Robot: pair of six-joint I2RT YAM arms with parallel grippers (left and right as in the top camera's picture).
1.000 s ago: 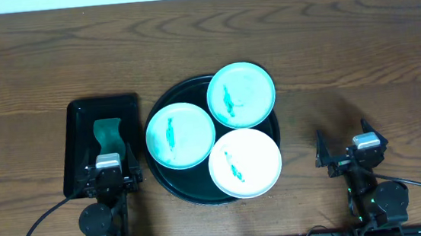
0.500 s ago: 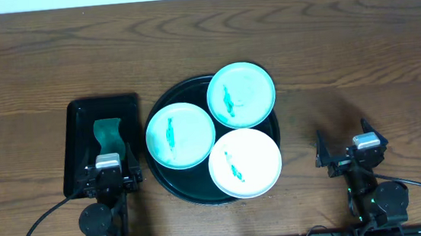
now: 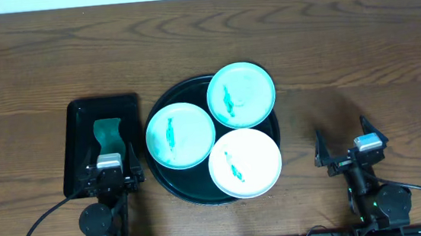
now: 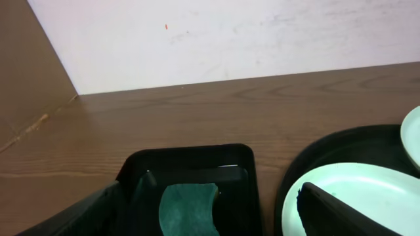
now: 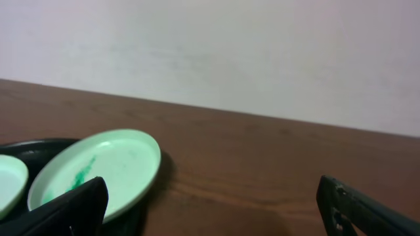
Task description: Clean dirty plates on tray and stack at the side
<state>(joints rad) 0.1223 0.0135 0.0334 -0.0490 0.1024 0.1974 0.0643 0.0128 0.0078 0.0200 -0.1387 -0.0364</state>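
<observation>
L gripper & R gripper both spread wide, empty. Plates on tray look light, rigid, prob slick; pinch at rim, not centre

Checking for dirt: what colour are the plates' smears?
Teal green on the plates, clearest in the overhead view.

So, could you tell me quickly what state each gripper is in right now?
Left gripper: open, holding nothing.
Right gripper: open, holding nothing.
</observation>
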